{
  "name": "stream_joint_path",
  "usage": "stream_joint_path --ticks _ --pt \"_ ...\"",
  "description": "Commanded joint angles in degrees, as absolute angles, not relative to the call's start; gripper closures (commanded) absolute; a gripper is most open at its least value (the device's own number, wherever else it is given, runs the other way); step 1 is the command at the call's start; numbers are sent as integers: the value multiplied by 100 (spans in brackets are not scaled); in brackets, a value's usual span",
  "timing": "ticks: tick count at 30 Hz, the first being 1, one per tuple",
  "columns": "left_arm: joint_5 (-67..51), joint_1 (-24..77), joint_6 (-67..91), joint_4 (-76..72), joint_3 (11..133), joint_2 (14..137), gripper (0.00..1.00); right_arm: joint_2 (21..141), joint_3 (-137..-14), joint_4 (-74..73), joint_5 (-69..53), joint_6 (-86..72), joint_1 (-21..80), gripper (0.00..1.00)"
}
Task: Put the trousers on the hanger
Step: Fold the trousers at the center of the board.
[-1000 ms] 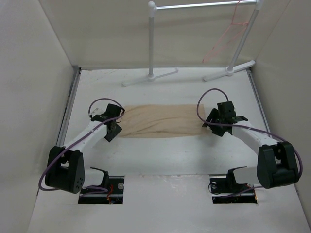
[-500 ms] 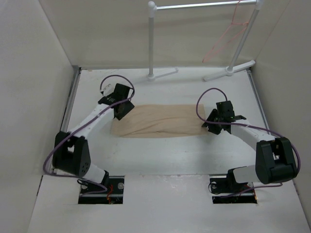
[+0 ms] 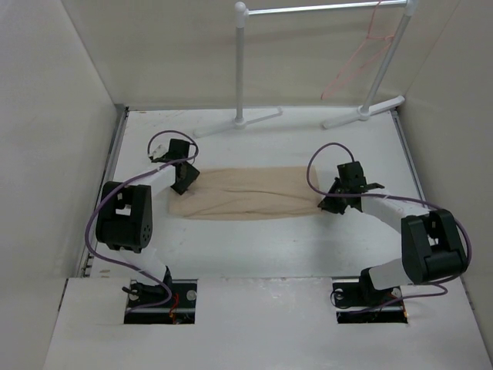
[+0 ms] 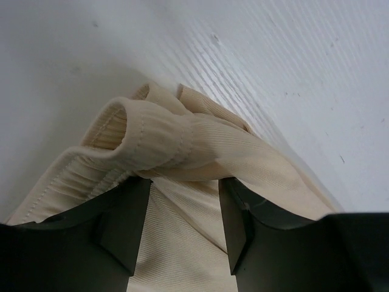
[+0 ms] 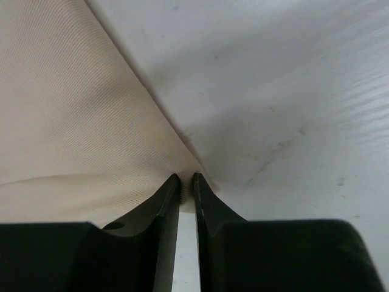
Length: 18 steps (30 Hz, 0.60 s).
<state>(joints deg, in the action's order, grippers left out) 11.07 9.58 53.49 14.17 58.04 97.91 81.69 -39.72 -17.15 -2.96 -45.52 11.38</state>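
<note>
Trousers (image 3: 246, 193), 1 pair: left gripper (image 4: 182, 182) half open astride waistband (image 4: 130, 143), right gripper (image 5: 186, 177) nearly closed on 1 corner tip; risk: thin pinch slips on lifting.

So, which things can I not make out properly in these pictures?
- Hanger: in the top view the wire is too thin and small, and its hook near the upper edge is unclear.
- Trousers: in the top view the left end is hidden under the left gripper. The cloth is folded, so no separate legs show.
- Right gripper: in the right wrist view its own fingertips hide whether the trousers' corner is pinched.
</note>
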Motion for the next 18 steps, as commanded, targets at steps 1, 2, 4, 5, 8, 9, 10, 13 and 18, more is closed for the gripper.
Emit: stream_joint_path --ticks 1,2,4,5,8,9,10,13,18 --pt "1424 752 5098 1371 5625 9484 53 8279 -4236 -1512 -351 -4649 1349 80" --pt "1441 690 5063 1310 5616 9466 52 8314 -4262 -1512 -369 -4684 1427 81" --pt "1398 576 4992 1240 5677 9413 52 8367 -4333 -1547 -378 -4728 1594 82" --pt "1397 558 4975 1231 5721 9396 52 8367 -4359 -1564 -352 -4737 1621 81" --pt "1336 523 4817 1274 6046 9334 51 8262 -4482 -1713 -212 -4755 1630 64" --pt "1292 540 4756 1309 6160 9290 50 8201 -4552 -1792 -141 -4720 1630 53" --pt "1240 558 4711 1344 6248 9220 50 8131 -4657 -1941 -97 -4668 1630 43" --pt "1169 751 4536 1494 6389 8817 49 7824 -5175 -2521 113 -4343 1630 28" --pt "1169 1128 4333 1740 6337 8096 51 7322 -6755 -3278 589 -3842 1508 27"
